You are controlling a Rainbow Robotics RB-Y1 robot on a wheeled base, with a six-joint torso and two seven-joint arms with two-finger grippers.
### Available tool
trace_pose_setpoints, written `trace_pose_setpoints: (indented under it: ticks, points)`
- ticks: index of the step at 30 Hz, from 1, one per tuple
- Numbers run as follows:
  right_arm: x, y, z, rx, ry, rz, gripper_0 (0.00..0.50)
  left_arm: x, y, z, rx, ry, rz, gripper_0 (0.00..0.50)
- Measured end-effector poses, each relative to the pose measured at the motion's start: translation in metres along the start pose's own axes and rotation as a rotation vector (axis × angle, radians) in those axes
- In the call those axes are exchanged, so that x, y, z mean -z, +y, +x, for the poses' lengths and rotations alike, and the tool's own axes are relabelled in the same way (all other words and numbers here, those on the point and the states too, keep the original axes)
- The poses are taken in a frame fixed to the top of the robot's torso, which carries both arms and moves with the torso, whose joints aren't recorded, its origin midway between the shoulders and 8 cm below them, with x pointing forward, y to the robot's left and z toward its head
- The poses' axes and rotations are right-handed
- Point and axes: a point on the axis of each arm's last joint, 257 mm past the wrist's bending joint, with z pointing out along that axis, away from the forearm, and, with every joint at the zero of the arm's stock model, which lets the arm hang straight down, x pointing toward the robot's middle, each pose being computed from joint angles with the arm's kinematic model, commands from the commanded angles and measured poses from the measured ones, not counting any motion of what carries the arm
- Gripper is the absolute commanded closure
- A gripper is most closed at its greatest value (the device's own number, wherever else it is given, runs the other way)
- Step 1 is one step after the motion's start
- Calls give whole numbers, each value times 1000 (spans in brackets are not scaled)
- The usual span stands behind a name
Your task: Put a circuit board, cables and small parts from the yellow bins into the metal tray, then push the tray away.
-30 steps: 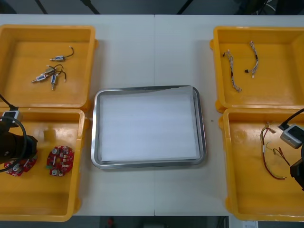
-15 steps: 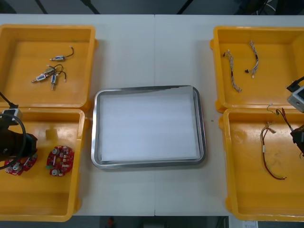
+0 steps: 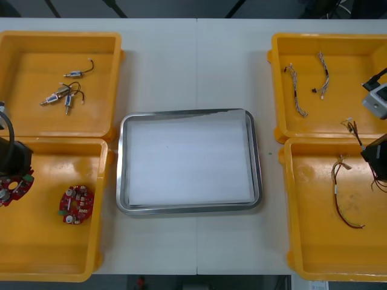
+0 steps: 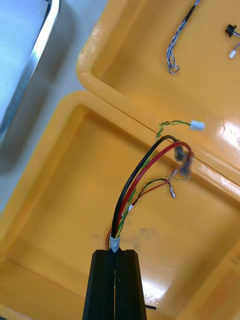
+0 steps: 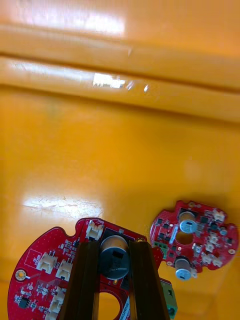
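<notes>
Both grippers have something pinched in their black fingers. The left gripper (image 5: 115,252) is over the near left bin (image 3: 54,254), at its outer side. Its fingers (image 5: 85,280) are closed on a dark round bump near the edge of a round red board (image 5: 47,270). A second red board (image 3: 75,203) lies flat on the bin floor close beside it.

The right gripper (image 4: 116,252) is over the near right bin (image 3: 314,241), by its outer side. Its fingers are squeezed nearly together on a bunch of wires (image 4: 145,175): black, red and thin yellow ones. The wires curve away from the fingertips, and their ends reach over the wall between the two right bins. Another red and yellow wire (image 3: 341,196) lies on that bin's floor.

Blue and white wires (image 3: 296,90) lie in the far right bin (image 3: 357,54). Small metal parts (image 3: 63,93) lie in the far left bin (image 3: 36,48). The metal tray (image 3: 121,175), white inside, sits on the table (image 3: 193,66) in the middle, between the bins.
</notes>
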Motion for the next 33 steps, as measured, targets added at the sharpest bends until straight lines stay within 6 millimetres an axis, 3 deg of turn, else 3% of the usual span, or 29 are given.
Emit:
trace_pose_setpoints:
  ticks: [7,17,33]
  points:
    - [3,13,-19,-89,-4,-90,500,30,-10,-18,-16,-51,16,500]
    - [4,7,-40,-76,-9,-91,500,46,-20,-19,-46,-72,21,500]
    - [-8,12,-37,-81,45,-74,500,74,-93,-13,-51,-105,159,500]
